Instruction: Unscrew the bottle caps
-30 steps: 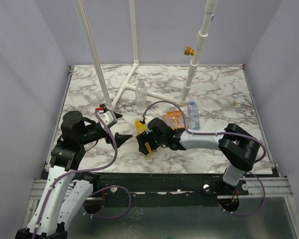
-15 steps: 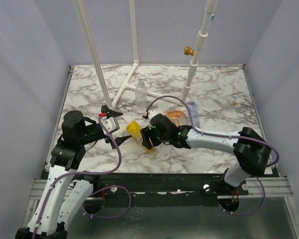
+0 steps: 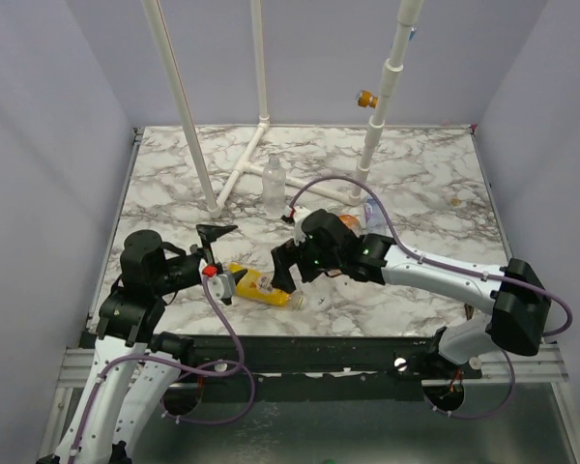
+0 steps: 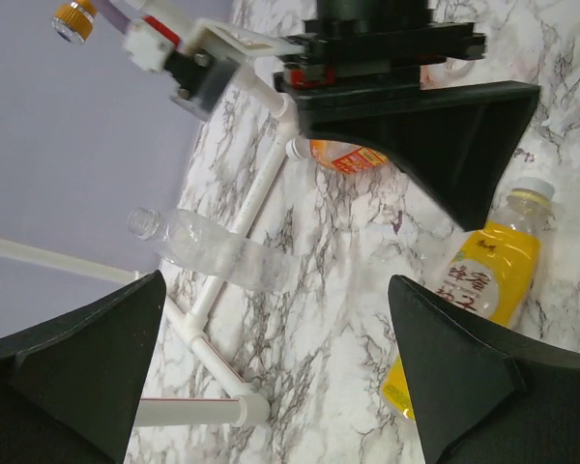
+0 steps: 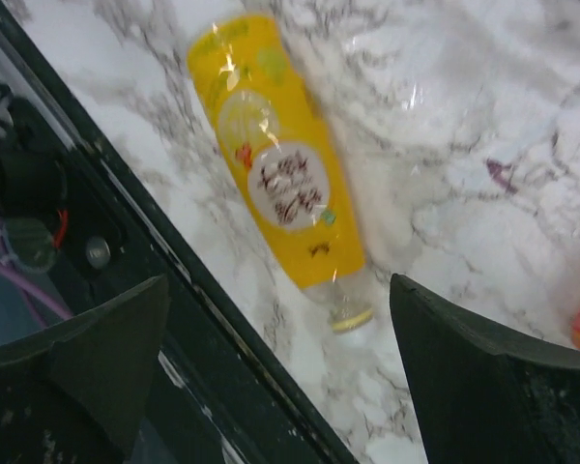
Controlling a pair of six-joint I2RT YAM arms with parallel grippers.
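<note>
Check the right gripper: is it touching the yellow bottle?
Apart. Right wrist view: the yellow bottle lies between the open jaws of the right gripper, with bare table showing on both sides.

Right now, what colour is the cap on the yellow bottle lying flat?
Whitish: the cap on the yellow bottle shows clearest in the left wrist view.

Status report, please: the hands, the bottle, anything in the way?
Left hand open, right hand open, both empty. Yellow bottle lying flat between them, cap on. Orange bottle behind right hand, not blocking.
</note>
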